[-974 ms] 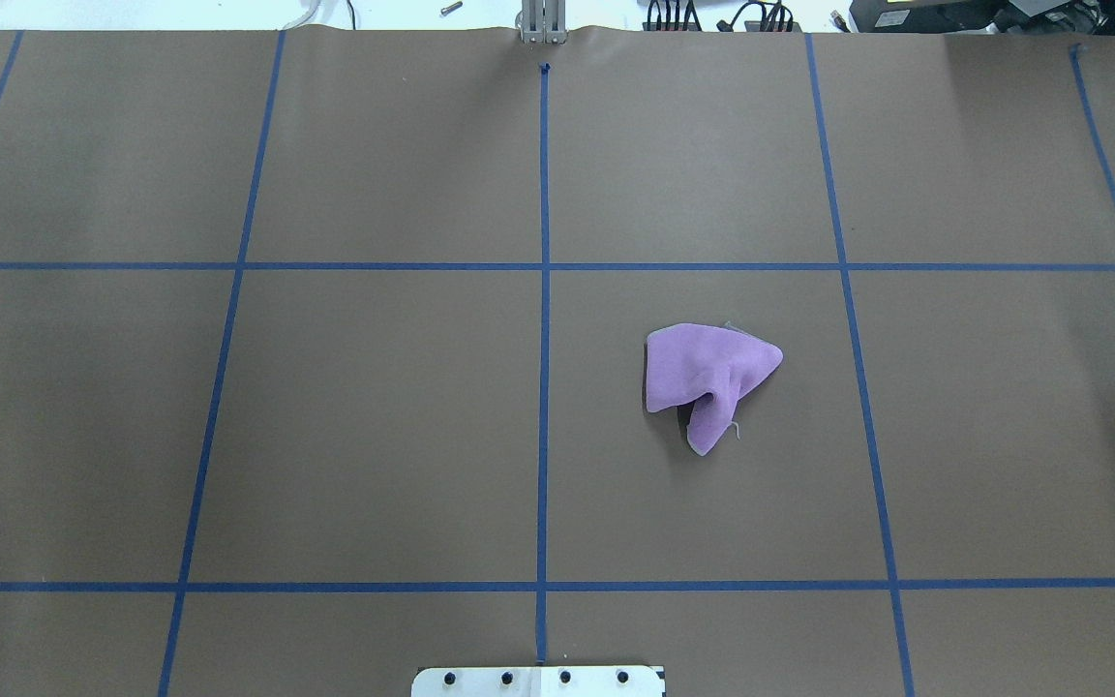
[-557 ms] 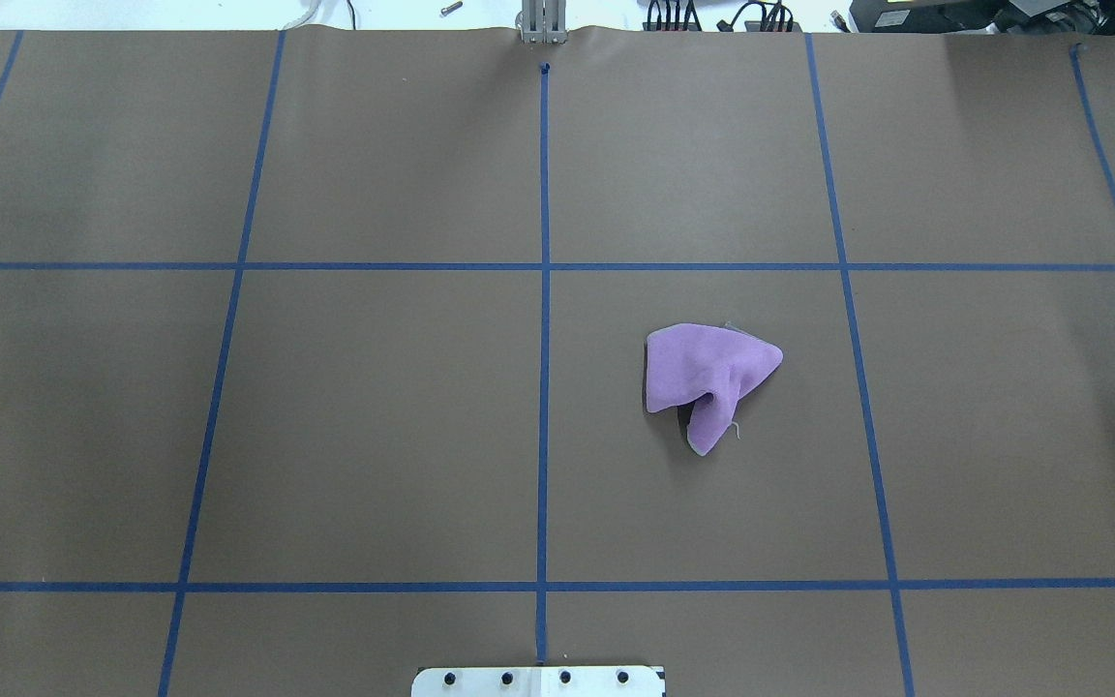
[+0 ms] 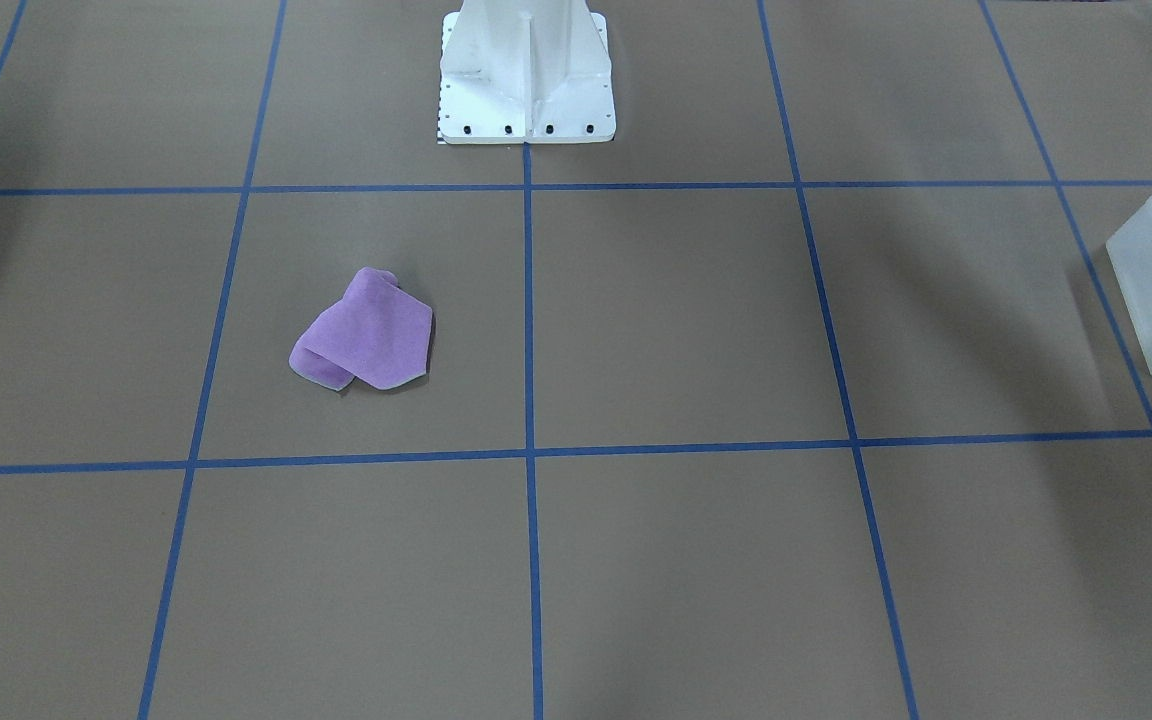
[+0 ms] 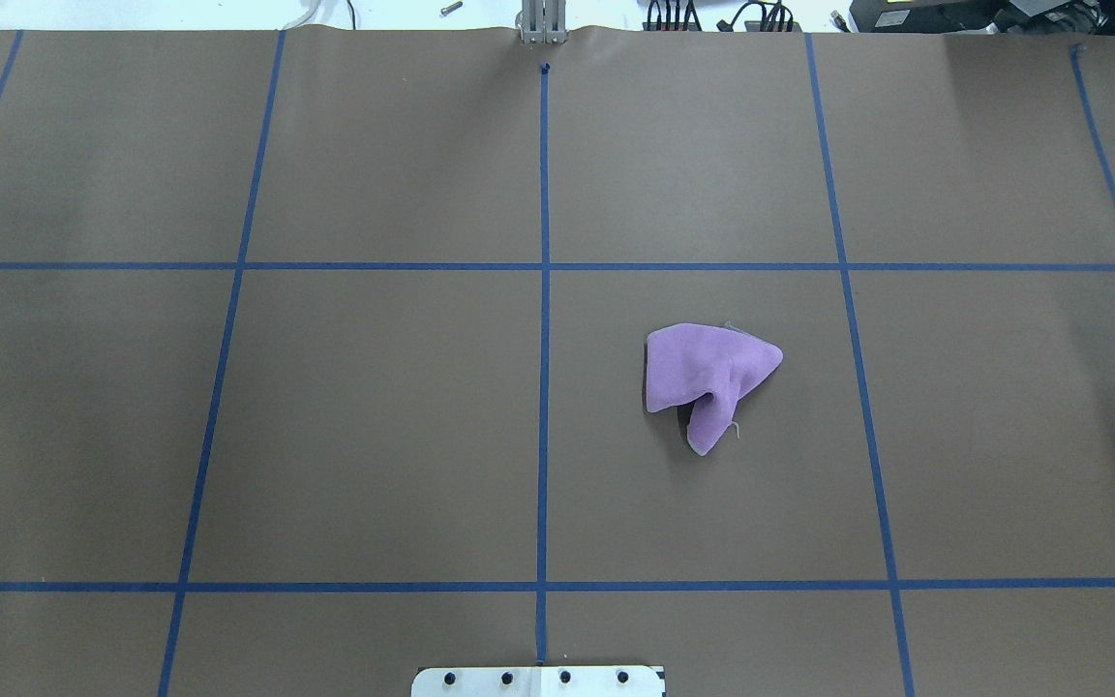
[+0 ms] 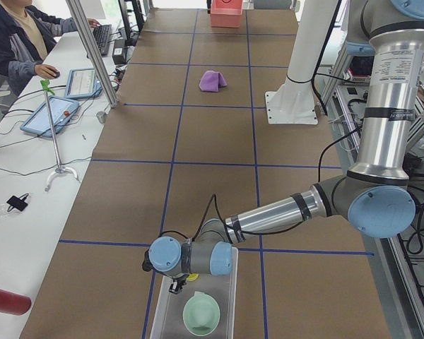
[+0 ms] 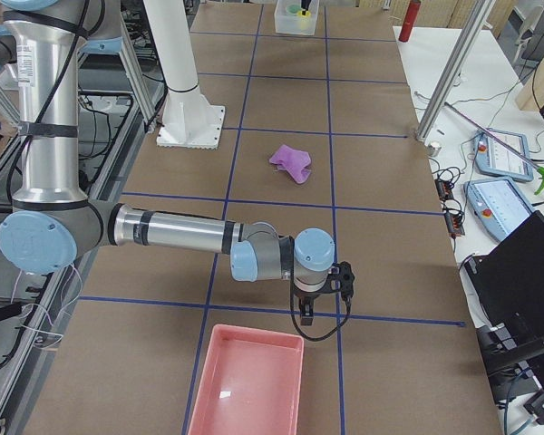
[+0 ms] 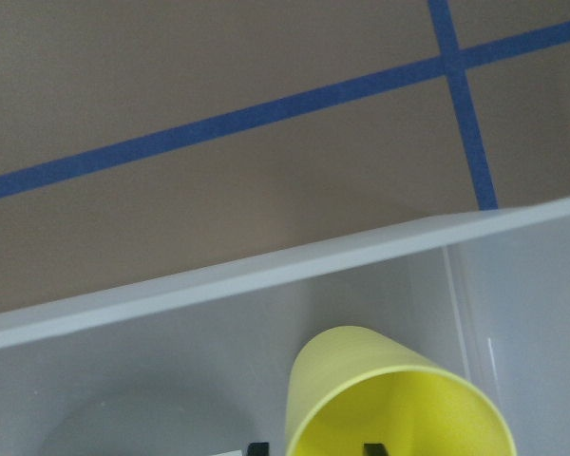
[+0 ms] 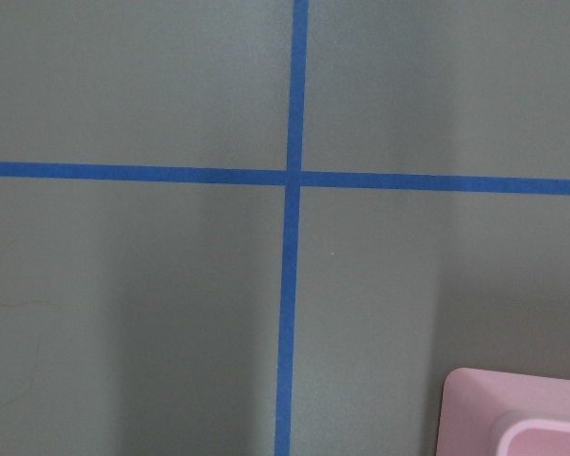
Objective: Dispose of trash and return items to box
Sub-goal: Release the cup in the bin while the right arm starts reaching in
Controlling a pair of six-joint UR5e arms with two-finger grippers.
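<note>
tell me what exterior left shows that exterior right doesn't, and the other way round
Only exterior left: the mint bowl lying inside the box, and a person at the side desk.
Only exterior right: the right gripper hanging over the table beside a corner of the pink bin, and a clear look into that bin.
Both: the purple cloth on the table, the white base, and both containers, each near in one view and small and far in the other.
</note>
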